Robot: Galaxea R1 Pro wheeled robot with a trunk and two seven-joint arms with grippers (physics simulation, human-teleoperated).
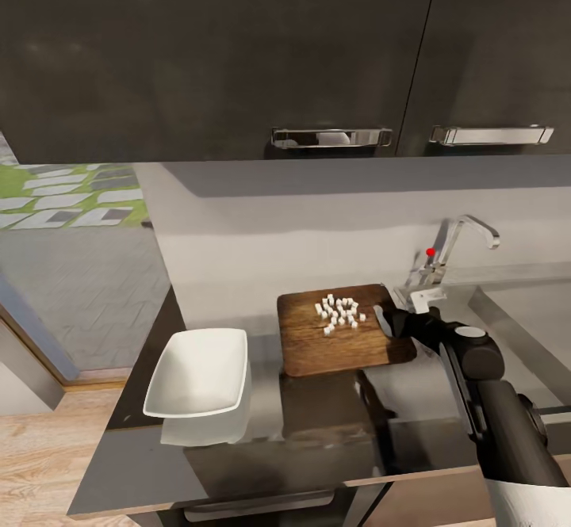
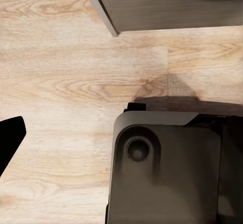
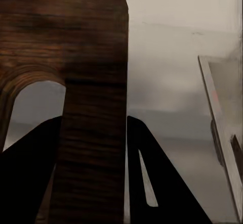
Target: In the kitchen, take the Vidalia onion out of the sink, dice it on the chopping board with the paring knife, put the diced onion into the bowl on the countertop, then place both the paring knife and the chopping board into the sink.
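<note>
1. Nearest the head camera, the right arm (image 1: 507, 424) rose from about 5 o'clock and reached up toward the centre of the view.
2. At its end, the right gripper (image 1: 388, 322) was closed on the right-hand end of the chopping board (image 1: 341, 333); the right wrist view showed its dark fingers (image 3: 30, 173) on either side of the wooden bar (image 3: 91, 133) beside the slot handle hole (image 3: 35, 102).
3. That board was held up above the countertop (image 1: 143, 448) just right of centre, with its right end just beside the sink (image 1: 523, 313).
4. Small pale bits of diced onion (image 1: 339, 311) sat in a loose cluster on the far half of the board, at about 10 o'clock from the gripper.
5. A white square bowl (image 1: 202, 372) stood on the countertop at 8 o'clock from the board, near it but apart, and it held no onion.
6. A chrome tap (image 1: 464, 238) with a red knob (image 1: 431, 252) stood at 1 o'clock from the board.
7. Dark wall cabinets (image 1: 238, 51) with chrome handles (image 1: 331, 138) hung across the 12 o'clock part of the view.
8. One dark fingertip (image 2: 10, 138) of the left gripper showed over the pale wood floor (image 2: 66, 57) in the left wrist view, beside the robot's dark base (image 2: 167, 168); whether that gripper was open or closed could not be told.
</note>
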